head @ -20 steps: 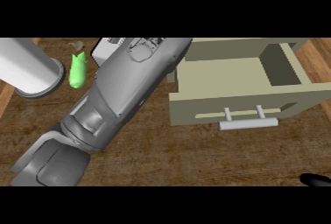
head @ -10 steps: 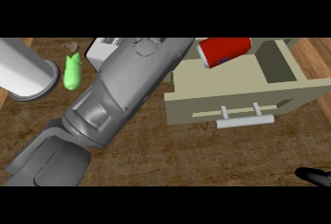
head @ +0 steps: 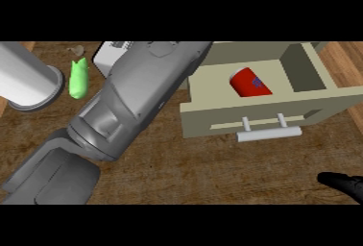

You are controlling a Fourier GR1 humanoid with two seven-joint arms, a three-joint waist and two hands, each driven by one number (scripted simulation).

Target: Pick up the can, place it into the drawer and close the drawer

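The can (head: 250,81) is now inside the drawer (head: 212,117). A second ago the drawer showed no can at all. Half a second ago the red can was at the drawer's back left corner, beside the end of the left forearm (head: 127,105). Now it lies on its side on the drawer's floor, near the middle at the front, up against the front wall and clear of the arm.

The forearm itself has hardly shifted. It still runs from the lower left up to the top of the view and covers the drawer's left back corner. The left hand does not show past the end of the forearm, so I cannot tell whether it is spread or curled. Since the can lies free in the drawer, I judge that the hand has let go of it.

The right hand (head: 345,183) shows only as a black shape at the lower right edge over the worktop (head: 212,168), well apart from the drawer, much as before. Whether it is open or closed cannot be told from this view.

For the task this means the picking and the placing look done, and only the closing is left. The drawer stands fully pulled out, with its pale handle (head: 269,134) facing the robot and nothing in front of it. The can sits low enough that it should not catch as the drawer goes in. The left arm probably has to pull back from the drawer's corner before the front is pushed shut
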